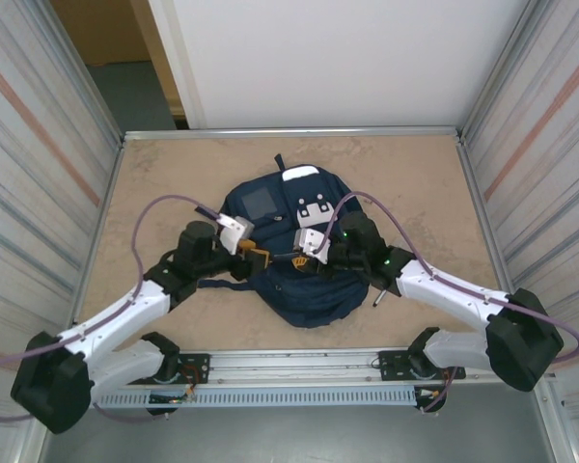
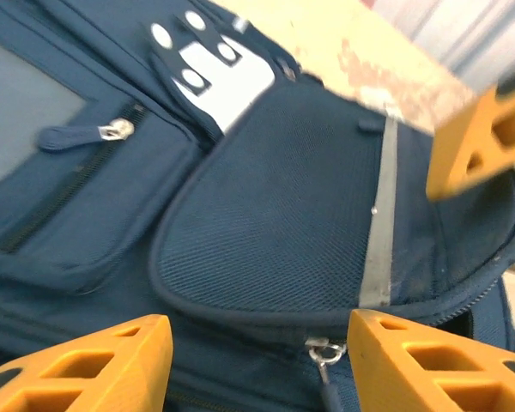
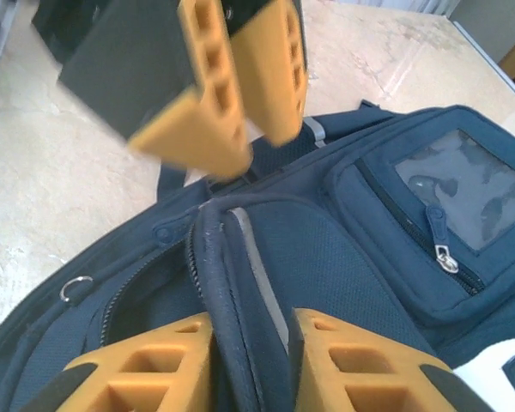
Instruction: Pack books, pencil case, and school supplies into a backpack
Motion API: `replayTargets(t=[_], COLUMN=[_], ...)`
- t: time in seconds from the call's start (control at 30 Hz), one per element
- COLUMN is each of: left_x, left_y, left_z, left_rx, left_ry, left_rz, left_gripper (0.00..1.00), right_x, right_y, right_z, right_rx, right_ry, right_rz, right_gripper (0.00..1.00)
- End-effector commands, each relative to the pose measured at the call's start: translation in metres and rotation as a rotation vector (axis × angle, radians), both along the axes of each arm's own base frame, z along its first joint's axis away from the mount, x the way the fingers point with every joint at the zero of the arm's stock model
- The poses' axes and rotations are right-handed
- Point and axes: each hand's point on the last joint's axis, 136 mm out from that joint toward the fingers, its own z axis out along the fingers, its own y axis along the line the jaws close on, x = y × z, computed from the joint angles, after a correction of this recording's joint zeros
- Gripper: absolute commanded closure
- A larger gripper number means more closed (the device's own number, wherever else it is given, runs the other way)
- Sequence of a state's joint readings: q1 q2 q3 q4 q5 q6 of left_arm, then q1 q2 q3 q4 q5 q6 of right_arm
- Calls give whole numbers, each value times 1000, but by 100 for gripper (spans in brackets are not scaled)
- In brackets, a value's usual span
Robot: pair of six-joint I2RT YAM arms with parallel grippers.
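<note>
The navy backpack (image 1: 288, 275) lies flat mid-table, its white patches toward the far side. My right gripper (image 3: 251, 365) is partly open around the piped edge of the front flap (image 3: 213, 257), beside the grey reflective stripe (image 3: 257, 266); the main zip gapes dark underneath. My left gripper (image 2: 257, 365) hovers open over the same flap, a metal zip pull (image 2: 324, 352) just inside its right finger (image 2: 429, 360). From above, both grippers (image 1: 256, 256) (image 1: 304, 258) meet over the bag's middle. A thin whitish pen-like item (image 1: 375, 295) lies right of the bag. Books and pencil case are out of view.
A zip pocket with a clear window (image 3: 463, 184) lies on the bag's far side. Bare tan tabletop (image 1: 174, 174) surrounds the backpack. Corrugated walls (image 1: 48, 174) close in the left and right sides, and a metal rail (image 1: 289, 367) runs along the near edge.
</note>
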State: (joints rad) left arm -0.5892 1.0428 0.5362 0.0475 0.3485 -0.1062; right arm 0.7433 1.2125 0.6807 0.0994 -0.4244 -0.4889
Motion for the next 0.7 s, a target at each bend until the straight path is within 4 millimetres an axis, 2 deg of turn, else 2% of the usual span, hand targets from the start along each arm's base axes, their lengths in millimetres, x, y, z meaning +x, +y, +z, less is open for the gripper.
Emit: replayTargets(t=[0.0, 0.1, 0.2, 0.27, 0.37, 0.5, 0.57, 0.63, 0.67], left_x=[5, 2, -3, -8, -13, -13, -4, 18, 25], left_y=[-21, -35, -47, -57, -68, -87, -93, -94, -95], left_z=[11, 9, 7, 7, 8, 21, 21, 20, 19], left_rx=[99, 195, 268, 288, 282, 217, 224, 266, 276], left_ry=[-158, -257, -367, -423, -480, -509, -506, -482, -469], left_rz=[-100, -149, -221, -286, -346, -397, -382, -288, -258], left_gripper=[42, 41, 39, 38, 36, 35, 35, 38, 41], right_x=[13, 23, 38, 43, 44, 40, 41, 40, 40], right_y=[4, -4, -22, -35, -49, -53, -53, -54, -56], right_z=[22, 21, 15, 20, 33, 39, 41, 45, 47], right_rx=[63, 49, -17, -4, 77, 137, 148, 156, 161], right_ry=[16, 71, 117, 129, 144, 166, 184, 192, 192], right_rz=[-39, -114, -224, -302, -362, -362, -369, -378, -387], right_gripper=[65, 61, 59, 58, 56, 54, 54, 53, 45])
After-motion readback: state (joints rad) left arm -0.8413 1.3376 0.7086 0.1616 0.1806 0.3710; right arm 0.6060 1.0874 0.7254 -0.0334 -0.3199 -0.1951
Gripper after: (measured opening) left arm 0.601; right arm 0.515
